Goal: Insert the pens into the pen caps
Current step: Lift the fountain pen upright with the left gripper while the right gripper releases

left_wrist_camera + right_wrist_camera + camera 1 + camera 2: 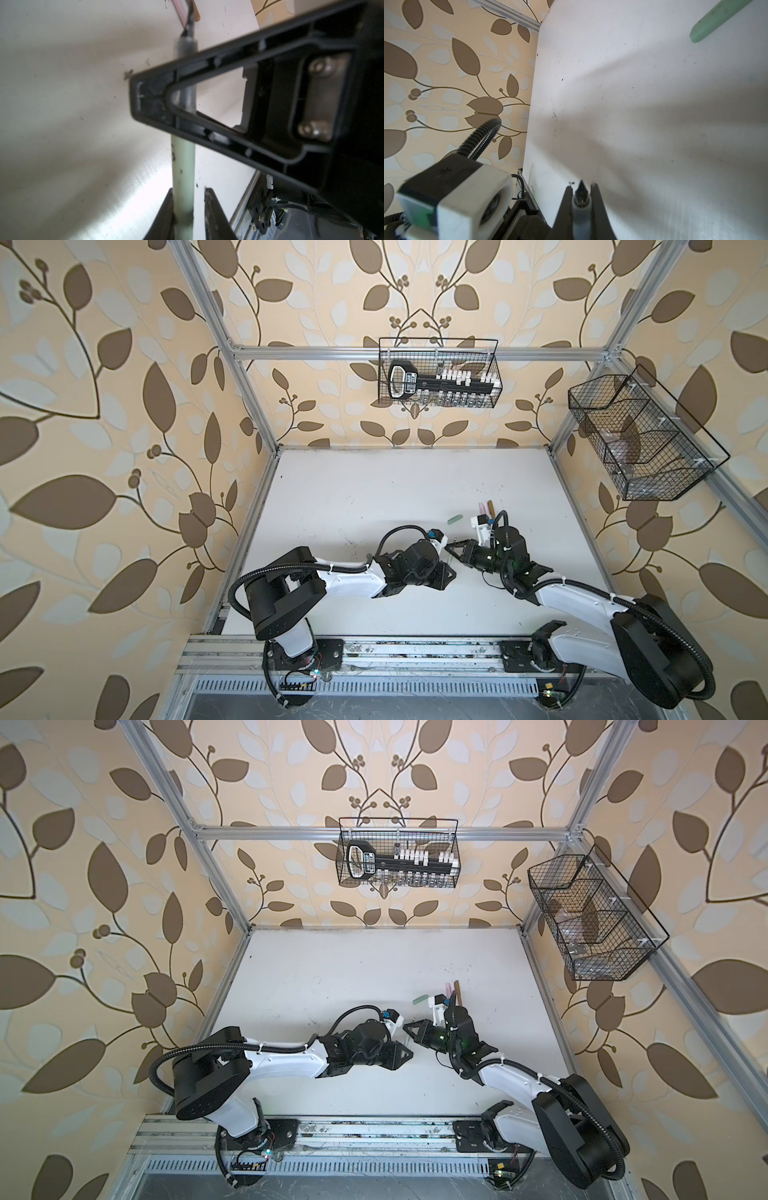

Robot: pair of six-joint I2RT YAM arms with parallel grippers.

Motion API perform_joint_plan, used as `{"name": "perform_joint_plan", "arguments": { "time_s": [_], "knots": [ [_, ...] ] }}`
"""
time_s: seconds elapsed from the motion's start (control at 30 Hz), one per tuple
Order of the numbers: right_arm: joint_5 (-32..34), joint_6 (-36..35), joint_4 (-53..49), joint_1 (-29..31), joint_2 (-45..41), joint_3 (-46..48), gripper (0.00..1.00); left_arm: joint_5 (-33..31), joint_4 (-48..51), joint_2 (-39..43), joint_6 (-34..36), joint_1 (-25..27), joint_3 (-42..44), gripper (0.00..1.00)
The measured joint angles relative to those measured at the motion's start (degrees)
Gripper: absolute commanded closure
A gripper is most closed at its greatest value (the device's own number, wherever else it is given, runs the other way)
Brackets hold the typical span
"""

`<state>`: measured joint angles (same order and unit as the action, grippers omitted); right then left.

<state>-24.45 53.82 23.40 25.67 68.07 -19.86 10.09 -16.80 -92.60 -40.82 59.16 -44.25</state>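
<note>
A pale green pen (182,166) hangs above the table, held by my right gripper (581,187), which is shut on the grey section just behind the dark tip (581,190). In both top views the two grippers meet mid-table: right gripper (449,548), left gripper (451,571). My left gripper (189,190) straddles the green barrel. One finger (166,207) touches it and a narrow gap shows at the other. The green pen cap (455,519) (716,18) lies on the table behind them. Pink (482,507) and brown (491,506) pen pieces lie side by side farther back.
The white table (374,489) is bounded by an aluminium frame. A wire basket (438,373) with a black tool hangs on the back rail. Another wire basket (640,439) hangs on the right rail. The right wrist camera (482,526) partly covers the pink and brown pieces.
</note>
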Motion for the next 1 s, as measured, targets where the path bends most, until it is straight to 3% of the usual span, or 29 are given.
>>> {"name": "perform_joint_plan", "arguments": {
  "time_s": [0.2, 0.23, 0.33, 0.5, 0.67, 1.0],
  "knots": [
    [0.04, -0.07, -0.96, 0.04, -1.62, 0.15, 0.98, -0.15, 2.78, 0.44, 1.75, 0.0, -1.14, 0.95],
    [0.2, -0.13, -1.29, 0.04, -2.21, 0.15, 0.92, -0.26, 3.69, 0.68, 2.25, 0.0, -1.62, 0.96],
    [0.83, -1.44, -4.07, 0.07, -4.61, -0.33, 0.59, -1.03, 6.82, 1.95, 4.63, 0.02, -2.95, 0.97],
    [5.07, -7.43, -17.99, -0.09, -9.75, -6.34, 0.45, -4.24, 13.22, 5.6, 9.29, -0.02, -5.2, 0.97],
    [9.57, -14.43, -29.16, -5.05, -12.52, -16.74, 0.39, -8.87, 20.7, 13.27, 13.49, -1.53, -5.44, 0.97],
    [19.52, -26.25, -41.72, -7.1, 11.47, -33.51, 0.35, -19.58, 33.92, 34.51, 18.91, -2.23, -5.01, 0.96]
  ]
}}
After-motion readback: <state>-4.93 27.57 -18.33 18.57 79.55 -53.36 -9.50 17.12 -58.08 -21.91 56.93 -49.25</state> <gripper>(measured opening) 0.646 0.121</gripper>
